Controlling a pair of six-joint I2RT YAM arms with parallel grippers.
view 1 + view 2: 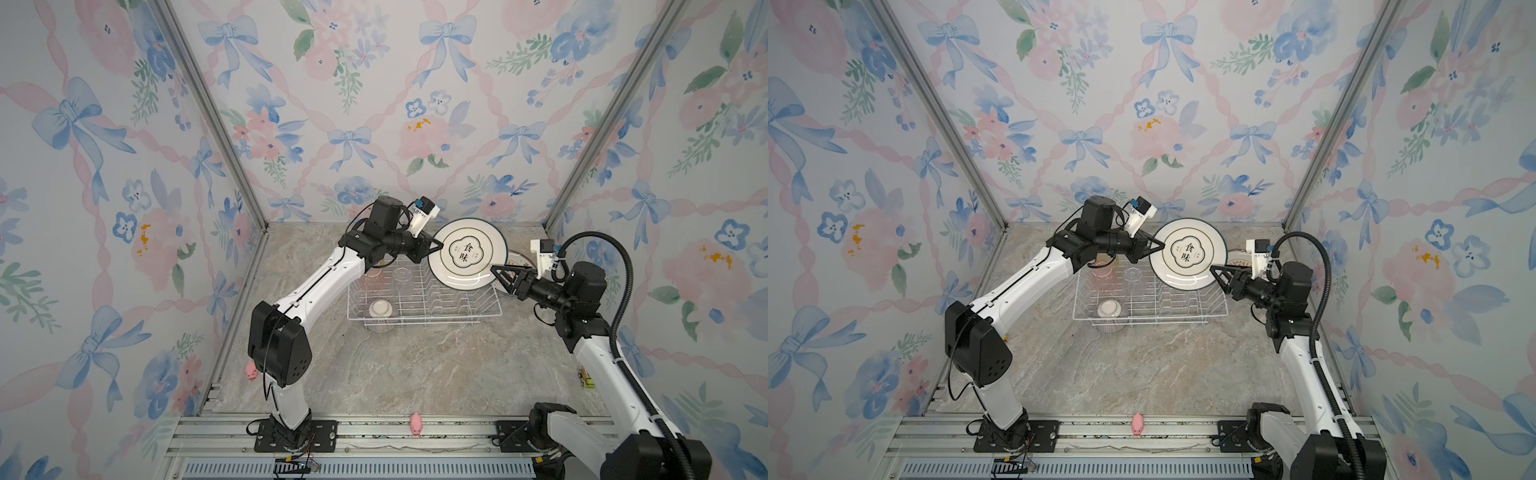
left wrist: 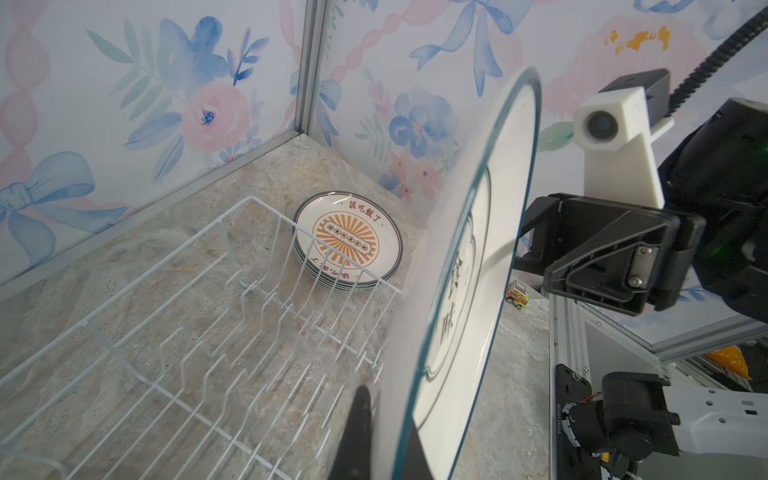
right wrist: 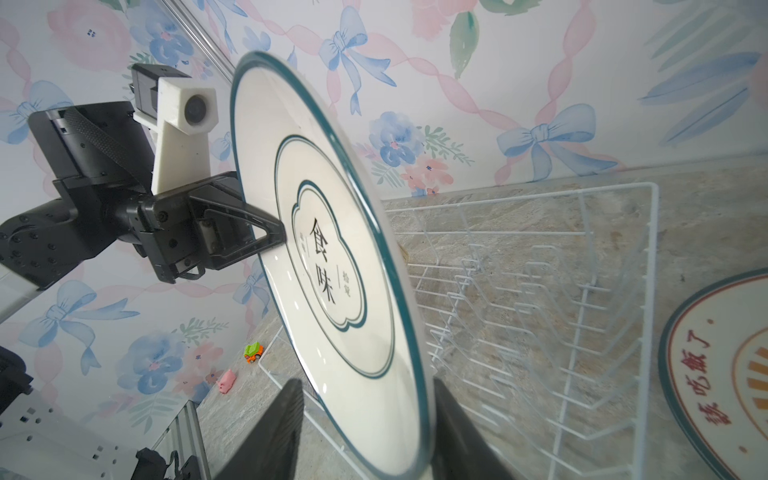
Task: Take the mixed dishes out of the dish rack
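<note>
Above the rack's right end in both top views, a white, dark-rimmed plate (image 1: 467,253) with lettering stands on edge in the air, its face toward the camera. The left gripper (image 1: 438,245) is clamped on its left rim, and the right gripper (image 1: 496,270) sits at its lower right rim. The rack (image 1: 453,301) rests on the table (image 1: 415,374). It holds an upturned bowl (image 1: 381,311) at its near left corner, and a pink tumbler (image 1: 372,278) and a clear tumbler (image 1: 402,276) along its far side. A stack (image 1: 519,259) of plates lies on the table just past the rack's right end, partly hidden by the plate.

In the left wrist view, the left gripper (image 2: 386,449) pinches the plate (image 2: 469,270) rim from both sides. The stack (image 2: 348,241) lies flat just beside the end wall of the rack (image 2: 249,299).

In the right wrist view, the right gripper (image 3: 365,440) straddles the rim of the plate (image 3: 332,257) with its jaws parted. A gap shows on the face side, so it is not yet grasping. One finger of the left gripper (image 3: 278,237) presses on the plate's face.
</note>
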